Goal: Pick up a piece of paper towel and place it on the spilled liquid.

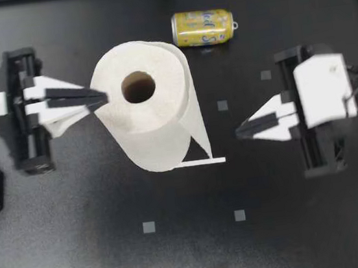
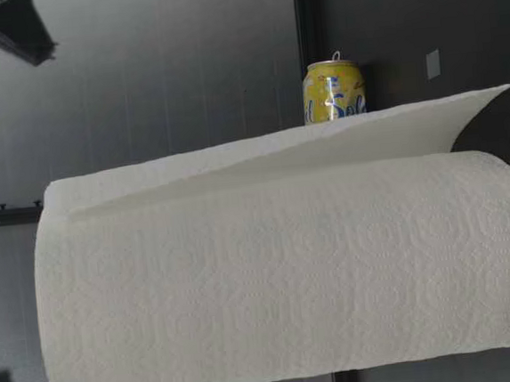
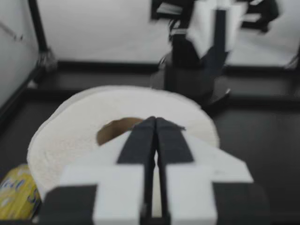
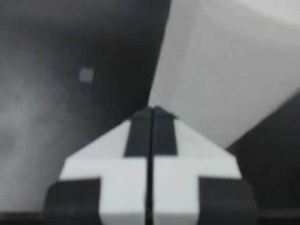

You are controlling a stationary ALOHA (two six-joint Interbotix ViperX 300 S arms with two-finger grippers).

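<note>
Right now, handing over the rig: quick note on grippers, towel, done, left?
Left gripper: shut, empty, at the top rim of the upright white paper towel roll.
Right gripper: shut, empty, short of the roll's loose hanging sheet.
Yellow drink can lies on its side beyond the roll. No spill that I can make out.
Done: nothing picked up.
Left: tear a sheet, place it.

Paper towel roll (image 1: pixel 159 130): white throughout. In the low view we make out a faint embossed pattern of rings and dots across its sheet. Core (image 1: pixel 138 87): brown, darker down the hole. Can (image 1: pixel 203 27): yellow, with pale and blue markings; we note a silver end. Table (image 1: pixel 114 246): black, which we find dotted with a few small grey squares (image 1: pixel 149 227). Left pincer (image 1: pixel 99 98) and right pincer (image 1: pixel 240 129): white bodies, black strips along the fingers.
</note>
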